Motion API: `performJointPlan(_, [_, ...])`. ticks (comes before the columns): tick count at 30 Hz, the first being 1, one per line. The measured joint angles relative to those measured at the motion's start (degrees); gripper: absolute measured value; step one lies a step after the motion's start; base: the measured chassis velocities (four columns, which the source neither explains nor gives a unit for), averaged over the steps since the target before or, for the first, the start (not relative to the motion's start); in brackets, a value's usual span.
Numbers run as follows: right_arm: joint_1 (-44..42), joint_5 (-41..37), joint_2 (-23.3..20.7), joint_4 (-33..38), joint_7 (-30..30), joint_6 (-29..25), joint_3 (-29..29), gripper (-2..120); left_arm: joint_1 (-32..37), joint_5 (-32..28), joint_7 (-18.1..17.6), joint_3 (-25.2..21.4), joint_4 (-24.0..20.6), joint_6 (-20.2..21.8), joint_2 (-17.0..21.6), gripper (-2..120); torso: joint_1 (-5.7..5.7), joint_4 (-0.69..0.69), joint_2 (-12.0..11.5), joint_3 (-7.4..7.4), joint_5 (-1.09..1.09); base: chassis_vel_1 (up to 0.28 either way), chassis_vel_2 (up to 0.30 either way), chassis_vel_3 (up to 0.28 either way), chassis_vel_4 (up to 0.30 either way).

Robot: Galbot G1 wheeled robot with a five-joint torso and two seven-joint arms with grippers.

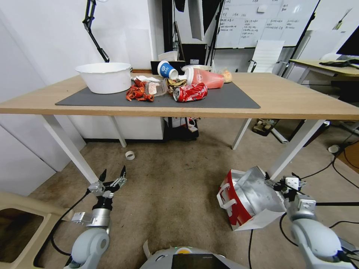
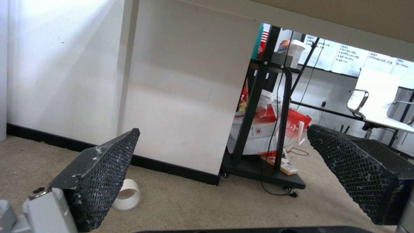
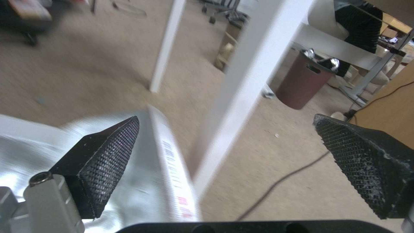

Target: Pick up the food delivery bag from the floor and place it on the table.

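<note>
1. Food delivery bag (image 1: pixel 243 200) lying tipped on the floor (image 1: pixel 168 194), mouth turned up toward the worktop's white leg (image 1: pixel 295 147), silver lining exposed, red side panel and white handles facing away from the right pincer.
2. Right pincer (image 1: pixel 275 184) spread wide, right at the bag's open rim on the leg side; in the right wrist view one finger (image 3: pixel 108 152) hanging over the foil interior, the white rim edge (image 3: pixel 172 161) running between the two pads, the other finger (image 3: pixel 366 165) out over bare floor. Nothing pinched yet.
3. Deciding relation, as a judgement: rim edge lies between the fingers but much nearer one pad, so closing would probably catch the rim wall, provided the pincer sits deep enough over it. Depth hard to judge.
4. Bag's long axis slanting from the base, low beside the robot, up toward the pincer and the leg.
5. Left pincer (image 1: pixel 112 178) also spread, empty, well apart from the bag, pointing toward the wall, with a small white ring (image 1: pixel 129 155) on the floor just beyond it. Right arm clearly the nearer.
6. Worktop (image 1: pixel 291 97) above and ahead of both pincers, its dark mat (image 1: pixel 232 99) crowded with a white bowl (image 1: pixel 104 76) and litter; bare wood beside the mat.
7. Hard to make out: actual contact between pad and rim; bag's far side hidden behind the right wrist; right wrist view smeared; clearance between pincer and leg uncertain.
</note>
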State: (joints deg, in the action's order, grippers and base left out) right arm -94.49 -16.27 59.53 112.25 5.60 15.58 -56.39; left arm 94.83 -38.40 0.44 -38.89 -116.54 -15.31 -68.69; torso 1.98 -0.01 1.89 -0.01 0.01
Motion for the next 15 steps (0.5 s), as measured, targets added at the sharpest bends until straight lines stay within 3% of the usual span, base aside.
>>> performJointPlan(6, [3.4, -3.51, -4.06, -6.79, -2.73, 1.9, 2.17, 100, 0.17, 1.12, -0.17, 0.44, -0.02, -0.03, -0.47, 100, 0.0, 0.01, 0.02, 0.0, 0.0, 0.0, 0.0, 0.0, 0.0])
performJointPlan(15, [6.77, -6.46, -5.6, -8.62, -4.36, 4.28, 6.18, 100, 1.28, 2.65, -1.0, 0.41, -1.59, -0.04, -1.03, 100, 0.01, 0.02, 0.05, 0.0, -0.01, 0.0, 0.0, 0.0, 0.0])
